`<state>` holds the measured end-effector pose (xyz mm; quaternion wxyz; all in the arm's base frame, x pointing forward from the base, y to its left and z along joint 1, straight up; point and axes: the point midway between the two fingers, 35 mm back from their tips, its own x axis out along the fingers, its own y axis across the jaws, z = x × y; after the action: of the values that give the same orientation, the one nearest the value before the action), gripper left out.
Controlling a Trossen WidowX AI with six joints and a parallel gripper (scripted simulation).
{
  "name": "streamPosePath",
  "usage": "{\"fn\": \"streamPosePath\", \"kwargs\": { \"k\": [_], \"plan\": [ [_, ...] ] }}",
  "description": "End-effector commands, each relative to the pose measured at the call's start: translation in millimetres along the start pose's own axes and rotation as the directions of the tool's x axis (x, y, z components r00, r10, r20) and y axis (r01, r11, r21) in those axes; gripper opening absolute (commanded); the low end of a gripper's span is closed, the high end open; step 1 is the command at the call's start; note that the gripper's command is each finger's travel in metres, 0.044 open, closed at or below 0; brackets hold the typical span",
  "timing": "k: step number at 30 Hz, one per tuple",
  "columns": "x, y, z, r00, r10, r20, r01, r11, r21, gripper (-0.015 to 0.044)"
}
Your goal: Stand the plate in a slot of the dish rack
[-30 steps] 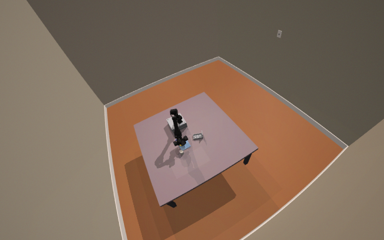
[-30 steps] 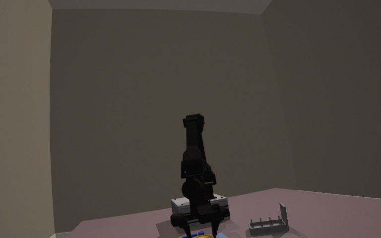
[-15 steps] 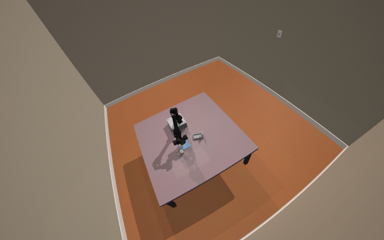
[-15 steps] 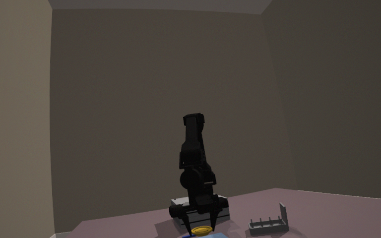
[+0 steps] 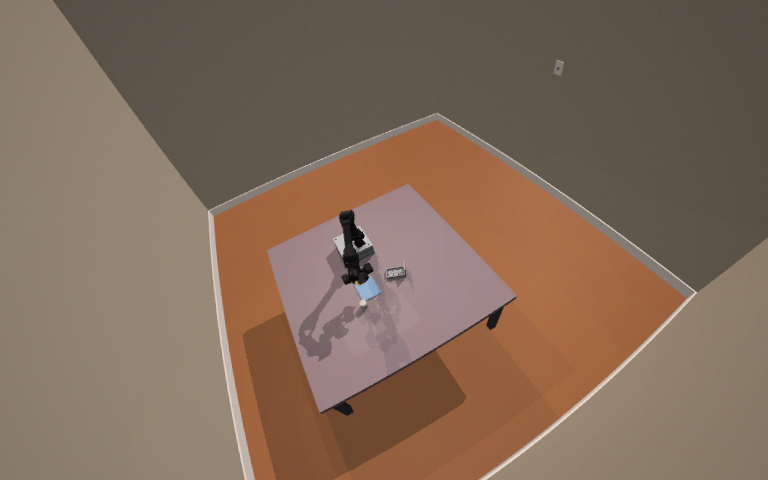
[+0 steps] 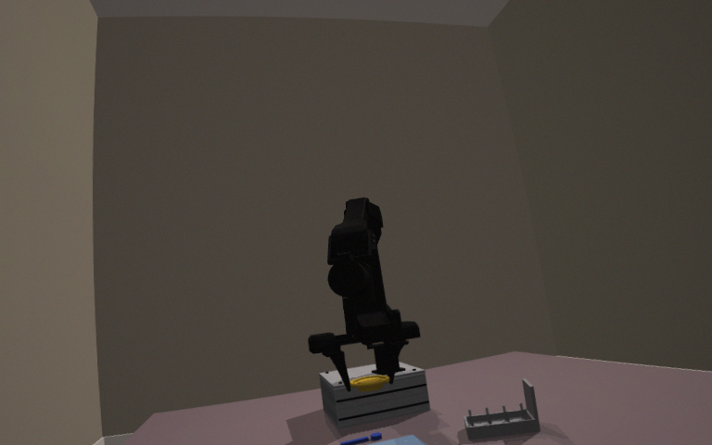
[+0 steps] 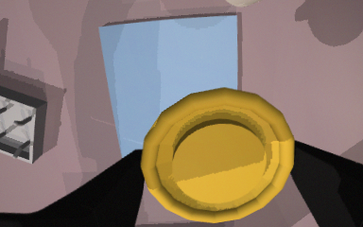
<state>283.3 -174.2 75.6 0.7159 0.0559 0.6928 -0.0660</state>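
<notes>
Between the two black fingers of the gripper [image 6: 368,384], a yellow plate [image 7: 217,153] was held by opposite edges of its rim, lying flat with its hollow side up. It was carried in the air above the table [image 6: 625,397], as was seen in the exterior view, where the plate [image 6: 369,382] hung level in front of the arm's grey base block [image 6: 382,400]. The gripper was closed on the plate, its fingers standing fairly wide apart because of the plate's breadth.

Below the plate, in the wrist view, a light blue mat [image 7: 170,76] was seen lying flat on the mauve table top, and part of it was covered from sight by the plate. A pale round object [image 5: 362,303] was seen near the mat's far end.

Off to one side, the grey dish rack [image 6: 503,419] was standing on the table, well apart from the plate, with its rails and one taller end wall visible. In the wrist view the rack [image 7: 11,120] appeared at the left edge.

A small dark blue object [image 6: 360,439] was partly seen at the bottom edge of the exterior view, next to the mat; what it was could not be told.
</notes>
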Motion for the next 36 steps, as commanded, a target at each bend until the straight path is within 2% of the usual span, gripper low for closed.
{"fn": "streamPosePath", "kwargs": {
  "k": [1, 12, 24, 33, 36],
  "plan": [
    [-19.9, -0.1, 0.4, 1.000, 0.001, 0.001, -0.001, 1.000, 0.003, 0.0000],
    [-55.5, 2.1, 0.0, 1.000, 0.001, 0.001, -0.001, 1.000, 0.009, 0.0000],
    [-55.9, 144.4, -37.8, 1.000, 0.016, -0.002, -0.014, 0.930, 0.367, 0.0000],
    [-54.8, 151.3, -41.1, 1.000, 0.020, -0.001, -0.018, 0.923, 0.385, 0.0000],
    [-44.9, 155.1, -31.2, 0.998, 0.062, 0.024, -0.066, 0.925, 0.374, 0.0000]
  ]
}}
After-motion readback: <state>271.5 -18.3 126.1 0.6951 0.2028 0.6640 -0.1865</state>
